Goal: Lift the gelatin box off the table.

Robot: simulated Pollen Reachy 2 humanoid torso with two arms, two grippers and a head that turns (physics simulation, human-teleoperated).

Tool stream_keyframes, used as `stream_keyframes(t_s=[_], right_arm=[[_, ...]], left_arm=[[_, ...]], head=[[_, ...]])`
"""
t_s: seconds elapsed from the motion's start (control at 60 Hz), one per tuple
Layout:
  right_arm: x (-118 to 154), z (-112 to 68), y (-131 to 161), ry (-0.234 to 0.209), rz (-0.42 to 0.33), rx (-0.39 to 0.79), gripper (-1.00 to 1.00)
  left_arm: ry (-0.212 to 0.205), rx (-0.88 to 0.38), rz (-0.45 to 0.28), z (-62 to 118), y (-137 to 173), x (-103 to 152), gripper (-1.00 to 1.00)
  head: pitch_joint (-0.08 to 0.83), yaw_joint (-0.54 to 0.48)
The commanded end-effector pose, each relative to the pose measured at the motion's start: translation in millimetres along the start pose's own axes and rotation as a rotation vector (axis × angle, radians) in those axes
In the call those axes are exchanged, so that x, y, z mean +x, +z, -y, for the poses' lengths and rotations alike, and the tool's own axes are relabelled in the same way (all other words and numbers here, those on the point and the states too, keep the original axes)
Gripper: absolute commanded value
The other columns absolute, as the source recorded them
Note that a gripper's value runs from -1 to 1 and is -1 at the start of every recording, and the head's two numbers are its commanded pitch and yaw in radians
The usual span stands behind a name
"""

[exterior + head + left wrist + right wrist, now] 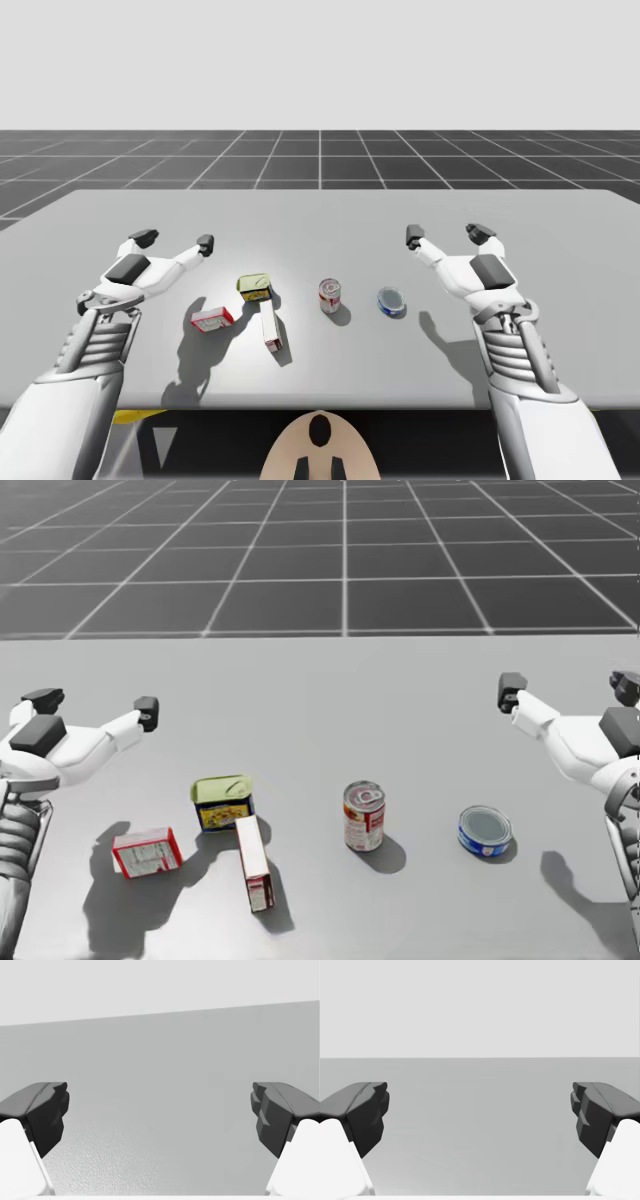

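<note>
A dark gridded floor is stretched out behind, and most of the scene is taken up by a plain grey table (320,215). The left gripper (175,240) is held above the table's left part, fingers spread wide with nothing between them. Same deal for the right gripper (447,235), parked well off on the other side, fingers spread too.

Across the middle a row of stuff is laid out: a slim white-and-red box (270,328) lying on its long side, a yellow-green tin (256,288) just behind it, a red-and-white can (330,295) standing upright, and a flat blue can (391,302). The gelatin box (212,319) is taken to be the small red one lying flat at the left end of the row. It's near the slim box but apart from it, and closer to the table's front edge than the left gripper is.

So nothing's grabbed yet, and the reach is the step in hand. The left gripper should probably be used, being closest. It's best brought back over the box and lowered from above, fingers lined up across its shorter sides so the slim box isn't clipped. The box should be squeezed squarely before it's lifted, or it could get flipped out.
</note>
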Motion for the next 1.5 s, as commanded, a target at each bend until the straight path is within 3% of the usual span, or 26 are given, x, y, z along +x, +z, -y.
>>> stream_keyframes(t_s=[0.017,0.367,0.633,0.75,0.833,0.883,1.117,1.317,1.5], right_arm=[[0,0.5,-1,0.005,-0.008,0.003,-1.0],[-5,-3.3,-2,0.024,-0.027,0.017,-1.0],[-9,-4.7,-4,0.031,-0.039,0.018,-1.0],[-11,-4.7,-4,0.035,-0.042,0.013,-1.0],[-12,-4.3,-5,0.038,-0.046,0.004,-1.0],[-13,-4.4,-5,0.044,-0.046,0.001,-1.0],[-14,-4.4,-7,0.07,-0.039,-0.003,-1.0],[-14,-3.8,-8,0.071,-0.037,-0.005,-1.0],[-15,-3.7,-8,0.071,-0.035,-0.005,-1.0]], left_arm=[[-0.004,0.001,0.0,-0.3,0,0,-1.0],[-0.004,-0.001,0.007,-1.3,0,2,-1.0],[-0.005,-0.002,0.001,-1.3,0,2,-1.0],[0.044,-0.107,-0.036,-4.5,8,13,-1.0],[-0.01,-0.145,-0.077,-9.6,17,23,-1.0],[-0.004,-0.176,-0.097,-12.1,21,27,-1.0],[-0.083,-0.324,-0.189,-43.1,42,26,-1.0],[-0.145,-0.535,-0.235,-68.7,68,-1,-1.0],[-0.157,-0.627,-0.27,-75.1,80,-32,-1.0]], head=[[0.547,0.09],[0.708,0.36],[0.743,0.41],[0.739,0.4],[0.737,0.4],[0.737,0.4],[0.737,0.41],[0.73,0.42],[0.729,0.42]])
